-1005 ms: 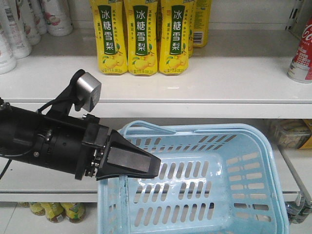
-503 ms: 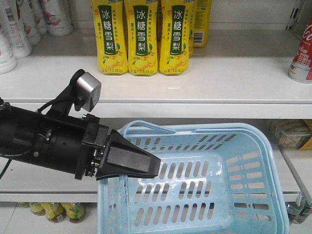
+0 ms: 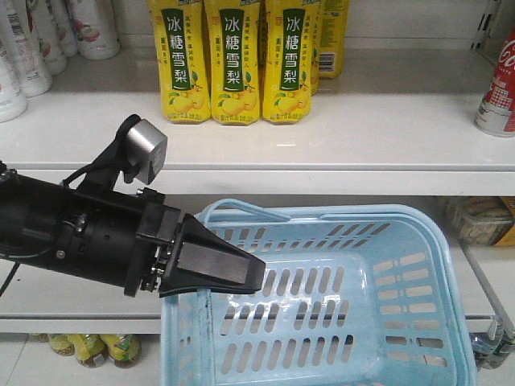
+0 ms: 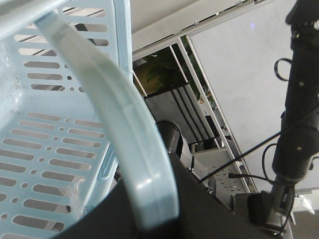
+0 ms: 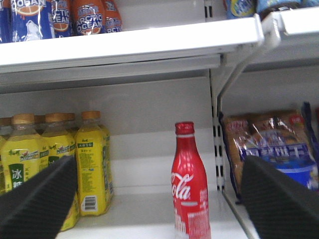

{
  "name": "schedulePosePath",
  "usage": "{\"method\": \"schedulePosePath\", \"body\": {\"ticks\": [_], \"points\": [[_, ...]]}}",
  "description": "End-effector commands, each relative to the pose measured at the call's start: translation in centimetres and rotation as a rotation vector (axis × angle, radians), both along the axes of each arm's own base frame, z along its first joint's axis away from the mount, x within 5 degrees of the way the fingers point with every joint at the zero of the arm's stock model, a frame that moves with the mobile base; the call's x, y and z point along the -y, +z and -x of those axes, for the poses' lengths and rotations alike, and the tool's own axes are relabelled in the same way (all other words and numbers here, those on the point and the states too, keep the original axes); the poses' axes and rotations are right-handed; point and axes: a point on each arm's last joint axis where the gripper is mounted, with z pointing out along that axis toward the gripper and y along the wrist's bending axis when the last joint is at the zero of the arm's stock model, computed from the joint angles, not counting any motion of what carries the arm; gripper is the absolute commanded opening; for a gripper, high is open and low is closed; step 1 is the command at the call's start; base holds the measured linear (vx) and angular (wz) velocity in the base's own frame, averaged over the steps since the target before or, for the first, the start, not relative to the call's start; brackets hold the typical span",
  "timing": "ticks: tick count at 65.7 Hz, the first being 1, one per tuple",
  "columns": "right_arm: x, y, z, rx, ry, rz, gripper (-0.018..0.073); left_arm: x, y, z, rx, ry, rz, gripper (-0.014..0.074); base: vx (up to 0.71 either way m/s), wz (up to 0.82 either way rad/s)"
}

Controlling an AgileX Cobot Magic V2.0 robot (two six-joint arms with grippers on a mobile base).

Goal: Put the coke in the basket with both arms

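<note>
The coke [image 5: 189,184] is a red aluminium bottle with white script and a red cap. It stands upright on the white shelf, ahead of my open right gripper [image 5: 159,199] and a little right of its middle, touching neither finger. It also shows at the far right edge of the front view [image 3: 500,80]. My left gripper [image 3: 233,273] is shut on the handle [image 4: 119,114] of the light blue basket [image 3: 338,212]. It holds the basket below the shelf edge with the opening facing up. The basket wall [image 4: 50,124] fills the left of the left wrist view. The right gripper is out of the front view.
Yellow pear-drink bottles [image 3: 233,60] stand in a row at the shelf's back and also show left of the coke [image 5: 92,159]. White bottles [image 3: 24,48] stand at the far left. A snack packet [image 5: 269,149] lies behind the shelf upright [image 5: 215,144], right of the coke.
</note>
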Motion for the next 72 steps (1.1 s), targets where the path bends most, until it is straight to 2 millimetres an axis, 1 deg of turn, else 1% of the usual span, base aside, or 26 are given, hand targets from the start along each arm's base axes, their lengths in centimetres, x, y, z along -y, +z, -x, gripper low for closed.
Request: {"method": "schedulePosePath", "body": {"ticks": [1,3,4,13,17,26,36,41,51,57,64,72], "points": [[-0.4,2.0,-1.4,0.137,0.022,0.064,0.0727,0.0,2.5,0.5,0.021,0.006,0.119,-0.0006,0.00,0.00],[-0.5,2.0,-1.8,0.138,0.026,0.065,0.0725,0.0,2.5,0.5,0.021,0.006,0.119,-0.0006,0.00,0.00],[-0.5,2.2,-2.4,0.132,0.029,0.065,0.0724,0.0,2.5,0.5,0.021,0.006,0.119,-0.0006,0.00,0.00],[-0.6,3.0,-5.4,0.080,0.029,0.076,0.0706,0.0,2.5,0.5,0.021,0.006,0.119,-0.0006,0.00,0.00],[-0.6,3.6,-6.8,0.063,0.016,0.111,0.0695,0.0,2.5,0.5,0.021,0.006,0.119,-0.0006,0.00,0.00],[-0.5,4.8,-9.6,0.035,0.001,0.133,0.0676,0.0,2.5,0.5,0.021,0.006,0.119,-0.0006,0.00,0.00],[-0.5,5.2,-12.5,-0.008,0.000,0.135,0.0661,0.0,2.5,0.5,0.021,0.006,0.119,-0.0006,0.00,0.00],[-0.5,5.3,-13.7,-0.020,0.001,0.127,0.0652,0.0,2.5,0.5,0.021,0.006,0.119,-0.0006,0.00,0.00],[-0.4,5.4,-15.6,-0.043,-0.010,0.116,0.0640,0.0,2.5,0.5,0.021,0.006,0.119,-0.0006,0.00,0.00],[0.6,5.1,-16.4,-0.064,-0.053,0.097,0.0636,0.0,2.5,0.5,0.021,0.006,0.119,-0.0006,0.00,0.00],[1.9,5.1,-16.4,-0.062,-0.107,0.047,0.0633,0.0,2.5,0.5,0.021,0.007,0.119,-0.0006,0.00,0.00],[2.7,4.9,-16.5,-0.068,-0.140,0.051,0.0629,0.0,2.4,0.5,0.022,0.010,0.119,-0.0006,0.00,0.00]]}}
